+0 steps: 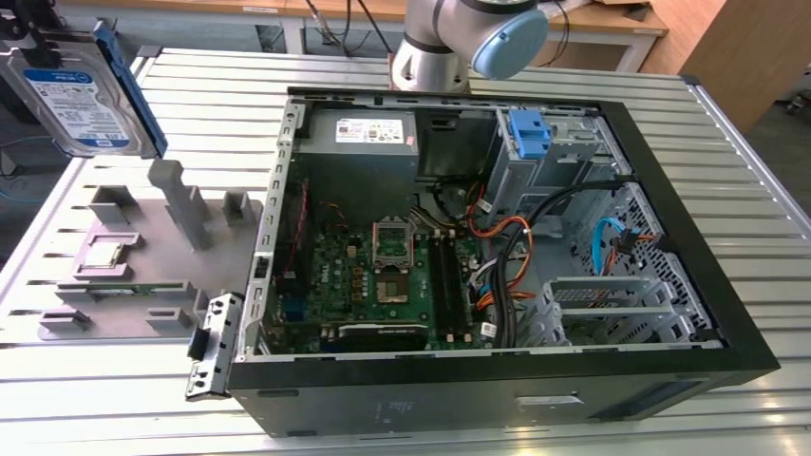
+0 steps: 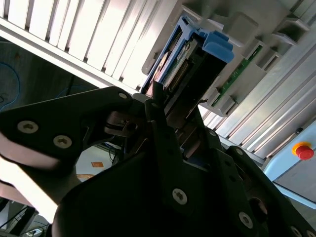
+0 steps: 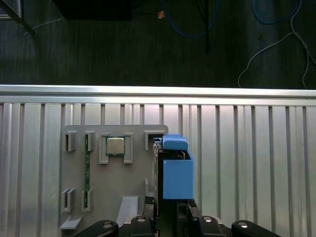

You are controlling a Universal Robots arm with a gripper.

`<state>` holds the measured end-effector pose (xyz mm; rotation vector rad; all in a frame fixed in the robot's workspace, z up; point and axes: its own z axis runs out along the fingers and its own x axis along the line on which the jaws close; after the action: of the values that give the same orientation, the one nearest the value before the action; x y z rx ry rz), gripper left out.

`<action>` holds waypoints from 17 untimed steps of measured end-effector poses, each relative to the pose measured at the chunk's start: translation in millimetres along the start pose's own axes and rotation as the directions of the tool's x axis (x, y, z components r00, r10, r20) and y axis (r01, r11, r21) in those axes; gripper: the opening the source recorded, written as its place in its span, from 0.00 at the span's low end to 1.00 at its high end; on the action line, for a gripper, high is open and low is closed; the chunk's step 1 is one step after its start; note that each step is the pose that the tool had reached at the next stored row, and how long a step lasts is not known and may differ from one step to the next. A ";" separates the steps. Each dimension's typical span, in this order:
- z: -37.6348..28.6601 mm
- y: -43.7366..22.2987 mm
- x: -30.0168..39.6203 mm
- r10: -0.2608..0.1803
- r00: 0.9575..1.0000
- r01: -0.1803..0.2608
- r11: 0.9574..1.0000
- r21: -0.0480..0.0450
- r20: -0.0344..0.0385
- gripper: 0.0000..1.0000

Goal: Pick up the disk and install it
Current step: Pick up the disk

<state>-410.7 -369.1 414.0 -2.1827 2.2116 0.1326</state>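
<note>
Claw (image 3: 169,211) closed tight around the upright disk (image 3: 177,178).

black cables (image 1: 522,226) — beside the drive cage (image 1: 609,296)

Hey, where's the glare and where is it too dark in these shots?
Second wrist view: the table slats blow out white, while the gripper clamping the disk is near-black silhouette. First wrist view: bright band along the table's edge, dark floor beyond. Exterior view: even light, computer case interior shaded.
</note>
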 end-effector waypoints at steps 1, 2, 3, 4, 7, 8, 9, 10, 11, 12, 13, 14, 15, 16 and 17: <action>0.0 0.0 0.0 0.000 1.000 0.000 1.000 0.000 0.000 0.35; -0.1 0.0 0.0 0.000 1.000 0.000 1.000 0.000 0.000 0.35; -0.1 0.0 0.0 0.000 1.000 0.000 1.000 0.000 0.000 0.35; -0.1 0.0 0.0 0.000 1.000 0.000 1.000 0.000 0.000 0.35; -0.3 0.0 0.0 0.000 1.000 0.000 1.000 0.000 0.000 0.35; -0.4 0.0 0.0 0.000 1.000 0.000 1.000 0.000 0.000 0.35; -0.4 0.0 0.0 0.000 1.000 0.000 1.000 0.000 0.000 0.35; -0.4 0.0 0.0 0.000 1.000 0.000 1.000 0.000 0.000 0.35; -0.4 0.0 0.0 0.000 1.000 0.000 1.000 0.000 0.000 0.35; -0.4 0.0 0.0 0.000 1.000 0.000 1.000 0.000 0.000 0.35; -0.5 0.0 0.0 0.000 1.000 0.000 1.000 0.000 0.000 0.35; -0.5 0.0 0.0 0.000 1.000 0.000 1.000 0.000 0.000 0.35; -0.8 0.0 0.0 0.000 1.000 0.000 1.000 0.000 0.000 0.35; -1.3 0.1 -0.1 0.000 1.000 0.000 1.000 0.000 0.000 0.35; -1.9 0.1 -0.2 0.000 1.000 0.000 1.000 0.000 0.000 0.35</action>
<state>-410.7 -369.1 415.9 -2.1829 2.2117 0.1327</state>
